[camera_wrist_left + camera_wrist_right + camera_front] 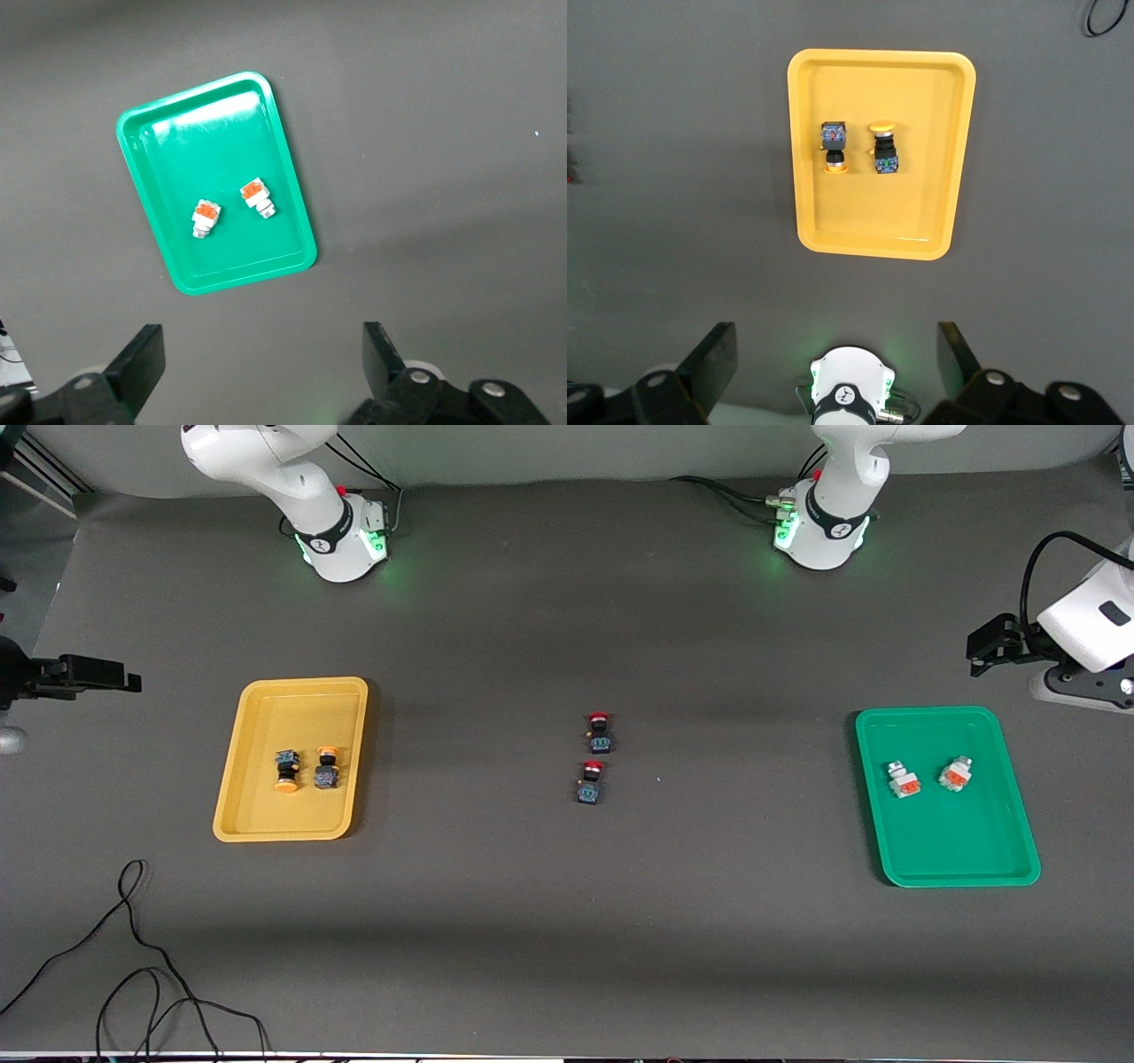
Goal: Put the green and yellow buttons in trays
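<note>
The yellow tray (301,708) lies toward the right arm's end of the table. It holds two yellow-capped dark buttons (286,771) (326,768), also seen in the right wrist view (834,143) (884,149) on the tray (877,97). The green tray (957,841) lies toward the left arm's end. It holds two whitish blocks with orange faces (903,779) (955,773), also seen in the left wrist view (205,218) (258,197) on the tray (195,150). My left gripper (988,642) (263,347) is open and empty, high up beside the green tray. My right gripper (97,675) (835,351) is open and empty, high up beside the yellow tray.
Two red-capped dark buttons (600,732) (591,782) stand at the middle of the table, one nearer the front camera than the other. A black cable (133,957) loops near the front edge at the right arm's end. The arm bases (341,536) (819,527) stand along the back edge.
</note>
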Motion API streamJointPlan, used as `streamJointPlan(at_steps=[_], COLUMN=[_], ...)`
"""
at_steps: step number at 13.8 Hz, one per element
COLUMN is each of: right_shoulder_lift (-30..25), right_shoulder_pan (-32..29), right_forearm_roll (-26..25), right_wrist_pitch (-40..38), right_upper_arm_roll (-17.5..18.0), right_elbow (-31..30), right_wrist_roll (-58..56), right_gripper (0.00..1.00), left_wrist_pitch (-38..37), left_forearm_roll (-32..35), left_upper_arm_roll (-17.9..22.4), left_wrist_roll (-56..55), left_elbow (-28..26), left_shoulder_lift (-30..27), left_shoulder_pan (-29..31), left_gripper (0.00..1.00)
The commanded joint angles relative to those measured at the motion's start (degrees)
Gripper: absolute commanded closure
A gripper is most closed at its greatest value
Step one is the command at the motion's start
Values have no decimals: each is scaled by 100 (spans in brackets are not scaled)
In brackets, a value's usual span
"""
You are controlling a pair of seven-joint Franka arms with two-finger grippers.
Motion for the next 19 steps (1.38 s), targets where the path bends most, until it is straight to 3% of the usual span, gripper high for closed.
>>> streamJointPlan(at_steps=[1, 5, 9, 12, 15, 19], right_shoulder_lift=[-299, -851, -1668, -2442, -2436, -1997], right_shoulder_pan=[-573, -1443, -1550, -1735, -1726, -1613], right_forearm_roll=[-346, -662, -707, -1180, -1208, -1208], right_wrist_pitch=[22, 398, 1285, 2225, 2552, 2756], right_upper_arm_roll=[853, 2056, 2279, 2787, 2885, 2929], right_elbow=[-87, -708, -1929, -3116, -3155, -2629], right_wrist_roll=[286, 365, 365, 356, 356, 356], right_gripper=[0, 0, 0, 0, 0, 0], left_wrist_pitch=[30, 74, 65, 22, -5, -14], left_forearm_roll=[-47, -82, -469, -452, -469, -495], left_upper_arm_roll=[230, 335, 502, 485, 476, 450], left_wrist_roll=[-179, -731, -909, -944, -935, -996], left_elbow=[22, 4, -5, 4, 4, 4], left_shoulder_lift=[-68, -76, -68, -77, -77, -129], left_shoulder_pan=[-297, -429, -411, -411, -403, -420], left_gripper=[1, 1, 1, 1, 1, 1])
